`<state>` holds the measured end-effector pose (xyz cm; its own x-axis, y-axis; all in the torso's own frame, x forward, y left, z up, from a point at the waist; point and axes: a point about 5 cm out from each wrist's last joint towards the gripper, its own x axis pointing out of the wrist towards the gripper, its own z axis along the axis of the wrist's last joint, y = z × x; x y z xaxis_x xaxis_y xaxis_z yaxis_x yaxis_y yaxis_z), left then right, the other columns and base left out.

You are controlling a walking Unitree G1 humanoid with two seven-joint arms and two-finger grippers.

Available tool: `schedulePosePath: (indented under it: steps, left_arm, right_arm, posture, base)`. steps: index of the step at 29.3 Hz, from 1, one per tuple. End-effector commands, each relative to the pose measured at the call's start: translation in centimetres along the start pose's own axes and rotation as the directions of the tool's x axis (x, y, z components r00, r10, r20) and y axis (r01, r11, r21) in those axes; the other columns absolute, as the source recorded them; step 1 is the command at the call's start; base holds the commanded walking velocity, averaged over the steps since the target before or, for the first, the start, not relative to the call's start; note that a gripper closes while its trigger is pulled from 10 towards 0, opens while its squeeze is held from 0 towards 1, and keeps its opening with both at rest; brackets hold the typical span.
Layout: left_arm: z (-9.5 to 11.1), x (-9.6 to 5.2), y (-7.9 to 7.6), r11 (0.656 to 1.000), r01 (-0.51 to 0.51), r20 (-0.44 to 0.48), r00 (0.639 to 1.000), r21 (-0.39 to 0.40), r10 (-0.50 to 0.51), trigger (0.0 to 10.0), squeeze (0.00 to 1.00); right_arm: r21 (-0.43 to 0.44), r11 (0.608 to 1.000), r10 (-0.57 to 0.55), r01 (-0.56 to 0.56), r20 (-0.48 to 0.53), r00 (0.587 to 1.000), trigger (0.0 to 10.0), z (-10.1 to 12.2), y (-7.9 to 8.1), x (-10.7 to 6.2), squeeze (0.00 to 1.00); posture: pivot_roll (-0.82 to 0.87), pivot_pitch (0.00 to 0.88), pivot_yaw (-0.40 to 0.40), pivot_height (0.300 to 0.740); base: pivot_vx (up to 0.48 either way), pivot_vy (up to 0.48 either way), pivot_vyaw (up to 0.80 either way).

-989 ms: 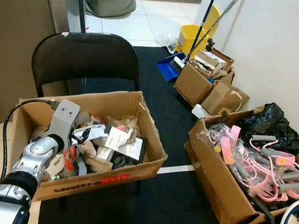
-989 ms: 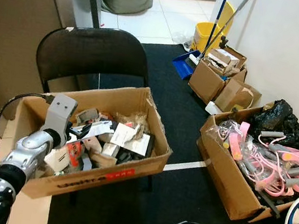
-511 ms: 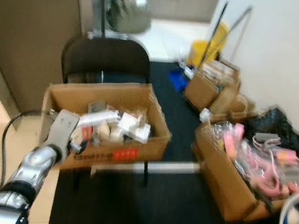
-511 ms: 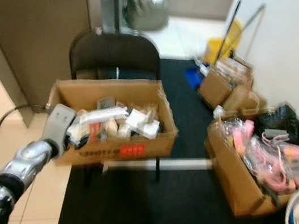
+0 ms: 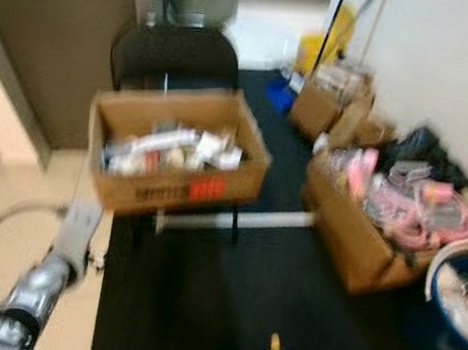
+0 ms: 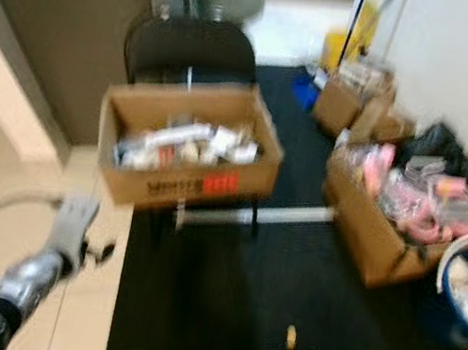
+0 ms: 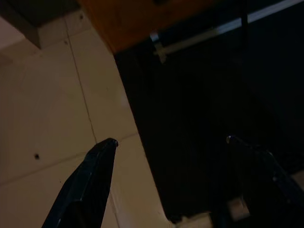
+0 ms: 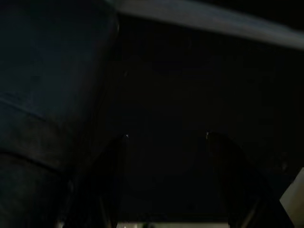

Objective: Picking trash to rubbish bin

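Trash fills the box on the chair, well ahead of the left claw — spread, empty, over the floor. Likely between picks; next it must reach the box. Right claw spread too.

- The cardboard box is plain brown corrugated paperboard, matt, with paper and card scraps inside.
- Behind that box, the chair has a dark, dull back.
- Beneath the box, the mat is black and matt; beside it the floor tiles are pale, smooth, faintly glossy.
- The left arm is brushed silver metal.
- The left claw has smooth black fingers.
- The bucket looks like blue plastic.
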<state>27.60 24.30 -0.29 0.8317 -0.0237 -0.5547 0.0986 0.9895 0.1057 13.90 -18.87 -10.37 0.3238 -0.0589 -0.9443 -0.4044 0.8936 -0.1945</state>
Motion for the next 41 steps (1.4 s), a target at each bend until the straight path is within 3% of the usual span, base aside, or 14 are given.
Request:
schedulePosePath:
  steps: [1,11,17,24,29,36,38,39,41]
  left_arm:
    - [-2.4,-0.6,0.1,0.999,-0.024,-0.089,0.996,-0.025,0.021,10.0,0.0]
    - [-5.3,-1.5,-0.1,0.997,-0.057,-0.192,0.98,-0.058,0.045,10.0,0.0]
    - [-7.1,-2.2,-0.3,0.991,-0.101,-0.261,0.962,-0.085,0.076,10.0,0.0]
    - [-9.8,-3.4,-1.1,0.986,-0.127,-0.352,0.932,-0.106,0.083,10.0,0.0]
    - [-11.9,-4.3,-2.3,0.986,-0.132,-0.433,0.898,-0.102,0.076,10.0,0.0]
    - [-13.1,-4.8,-3.9,0.998,-0.054,-0.479,0.877,-0.023,0.036,10.0,0.0]
    - [-13.5,-5.0,-4.5,1.0,-0.003,-0.494,0.869,0.024,0.014,10.0,0.0]
    - [-14.1,-5.3,-5.2,0.993,0.066,-0.523,0.852,0.101,-0.004,10.0,0.0]
    - [-14.7,-5.7,-5.7,0.974,0.134,-0.546,0.837,0.181,-0.014,10.0,0.0]
  right_arm:
    - [0.005,1.0,0.021,-0.021,-0.012,1.0,10.0,-0.3,0.7,0.0,0.0]
    - [0.012,1.0,0.024,-0.024,-0.016,1.0,10.0,-0.4,0.8,0.0,0.0]
    - [0.016,1.0,0.024,-0.024,-0.015,1.0,10.0,-0.4,0.8,0.0,0.0]
    - [0.016,1.0,0.025,-0.025,-0.022,0.999,10.0,-0.5,0.8,0.0,0.0]
    - [0.006,1.0,0.027,-0.027,-0.027,0.999,10.0,-0.5,0.8,0.0,0.0]
    - [0.003,1.0,0.025,-0.025,-0.033,0.999,10.0,-0.5,0.7,0.0,0.0]
    - [-0.001,1.0,0.023,-0.023,-0.037,0.999,10.0,-0.5,0.7,0.0,0.0]
    - [-0.005,1.0,0.022,-0.022,-0.039,0.999,10.0,-0.5,0.7,0.0,0.0]
    - [-0.006,1.0,0.022,-0.022,-0.04,0.999,10.0,-0.5,0.7,0.0,0.0]
  posture:
    - [0.07,0.099,0.009,0.74]
    - [0.07,0.103,0.012,0.74]
    - [0.07,0.103,0.012,0.74]
    - [0.07,0.099,0.014,0.74]
    - [0.07,0.099,0.014,0.74]
    - [0.07,0.097,0.014,0.74]
    - [0.07,0.097,0.014,0.74]
    - [0.07,0.097,0.014,0.74]
    - [0.06,0.096,0.018,0.74]
  base:
    - [-0.371,0.0,0.0]
    - [-0.336,0.0,0.0]
    - [0.0,0.0,0.0]
    - [0.0,0.0,0.0]
    - [0.0,0.0,-0.79]
    - [0.0,0.0,-0.79]
    - [0.0,0.0,-0.79]
    - [0.0,0.0,-0.79]
    - [0.0,0.0,-0.79]
